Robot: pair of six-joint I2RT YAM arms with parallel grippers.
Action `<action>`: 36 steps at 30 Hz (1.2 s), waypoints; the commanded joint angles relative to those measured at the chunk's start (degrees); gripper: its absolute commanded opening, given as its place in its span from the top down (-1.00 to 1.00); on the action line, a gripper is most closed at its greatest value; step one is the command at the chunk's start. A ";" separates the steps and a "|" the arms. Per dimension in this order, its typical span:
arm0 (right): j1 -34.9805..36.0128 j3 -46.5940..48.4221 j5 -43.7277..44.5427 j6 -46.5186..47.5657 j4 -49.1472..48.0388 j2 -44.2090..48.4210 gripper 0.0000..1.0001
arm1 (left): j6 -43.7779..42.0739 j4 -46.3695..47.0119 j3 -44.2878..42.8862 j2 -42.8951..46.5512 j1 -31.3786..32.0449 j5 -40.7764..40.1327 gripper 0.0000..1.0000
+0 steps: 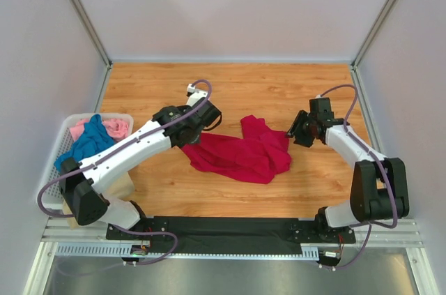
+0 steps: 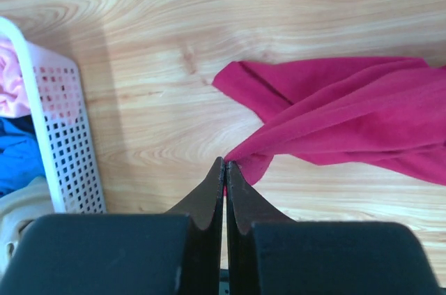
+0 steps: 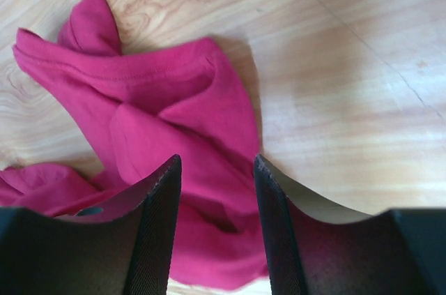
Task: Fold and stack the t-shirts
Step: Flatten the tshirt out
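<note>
**Top external view.** The crimson t-shirt (image 1: 240,154) lies crumpled near the middle of the wooden table (image 1: 279,86), between the two arms. The left gripper (image 1: 187,143) is at the shirt's left edge. The right gripper (image 1: 296,131) is just beside its right edge. A white lattice basket (image 1: 66,134) stands at the table's left edge and holds a teal t-shirt (image 1: 87,143) and a pink t-shirt (image 1: 115,126). The far half of the table is bare wood and gives room to spread the garment. Enclosure walls bound the left, right and far sides.

**Left wrist view.** The fingers of the left gripper (image 2: 224,164) are pressed together, pinching a thin point of the crimson t-shirt (image 2: 348,107). The cloth runs from the tips to the right in a twisted band. The basket wall (image 2: 63,134) stands near on the left, so keep leftward travel short.

**Right wrist view.** The fingers of the right gripper (image 3: 216,162) stand apart above a bunched fold of the crimson t-shirt (image 3: 160,100), with nothing clamped. A stitched hem runs across the upper part of the cloth.

**Handling.** Judged light, limp and not fragile, the shirt will sag and drag when lifted. Grip a hem or corner, since doubled stitched cloth is less likely to slip than a single layer. Pull both holds apart to flatten the shirt before folding.
</note>
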State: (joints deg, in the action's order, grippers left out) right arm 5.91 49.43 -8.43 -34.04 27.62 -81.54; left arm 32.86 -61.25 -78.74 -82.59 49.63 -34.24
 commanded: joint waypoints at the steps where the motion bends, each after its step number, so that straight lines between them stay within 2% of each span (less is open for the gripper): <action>1: -0.11 -1.52 -2.90 -2.43 -9.75 -3.87 0.04 | 0.01 -0.89 1.57 2.07 -0.76 0.14 1.00; 8: 1.21 -1.09 -3.27 -3.31 -15.48 -11.01 0.03 | -0.52 -0.27 3.68 3.40 -3.13 0.23 1.00; 10: 1.21 -0.13 -1.17 -2.61 -15.14 -13.02 0.12 | -0.69 0.26 3.68 3.31 -3.48 0.31 1.00; 11: 1.12 1.27 -0.11 -2.00 -14.53 -13.47 0.56 | -0.95 0.26 3.33 3.31 -3.92 0.14 1.00; 13: 1.03 2.33 4.19 -0.94 -12.69 -12.17 0.99 | -1.57 -0.27 1.06 3.13 -4.88 -1.17 1.00; 15: 0.86 7.14 8.31 0.63 -8.48 -7.70 0.99 | -2.36 -2.89 -4.63 2.87 -5.94 -5.30 1.00; 17: 0.86 12.86 14.29 2.04 1.35 -4.09 0.99 | -3.50 -4.66 -10.09 2.69 -7.78 -9.77 1.00; 18: 0.77 18.89 17.97 2.92 4.61 -2.24 0.99 | -3.94 -6.32 -16.38 2.69 -8.31 -11.19 1.00; 19: 0.68 21.82 19.83 4.41 10.56 1.26 0.99 | -5.16 -6.94 -19.49 2.95 -8.75 -12.33 1.00; 21: 0.68 29.36 23.96 5.65 15.69 5.92 0.99 | -6.14 -7.82 -26.95 3.31 -8.76 -15.24 1.00; 25: 0.59 36.24 27.49 8.02 26.05 12.18 0.99 | -6.85 -9.14 -32.35 6.02 -8.76 -16.12 1.00; 29: 0.59 37.93 30.48 7.77 32.40 17.10 0.99 | -5.71 -9.59 -29.46 9.54 -8.76 -12.10 1.00; 31: 0.42 36.36 30.84 7.24 33.64 20.00 0.99 | -4.39 -9.50 -24.72 11.64 -8.76 -9.54 1.00; 34: 0.50 27.94 27.95 4.78 32.86 24.83 0.99 | -1.14 -8.19 -14.11 15.33 -8.76 -4.36 1.00; 35: 0.42 20.69 26.37 3.73 32.33 26.24 0.99 | -0.44 -7.05 -10.42 16.57 -8.76 -0.69 1.00; 36: 0.42 17.14 22.44 1.63 30.85 29.30 0.99 | 0.70 -3.73 -2.29 19.10 -8.76 1.78 1.00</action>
State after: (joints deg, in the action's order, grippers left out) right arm 6.50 75.94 18.72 -28.97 54.54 -54.39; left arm 30.24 -67.72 -92.60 -65.78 40.88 -40.82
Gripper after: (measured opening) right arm 0.007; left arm 0.006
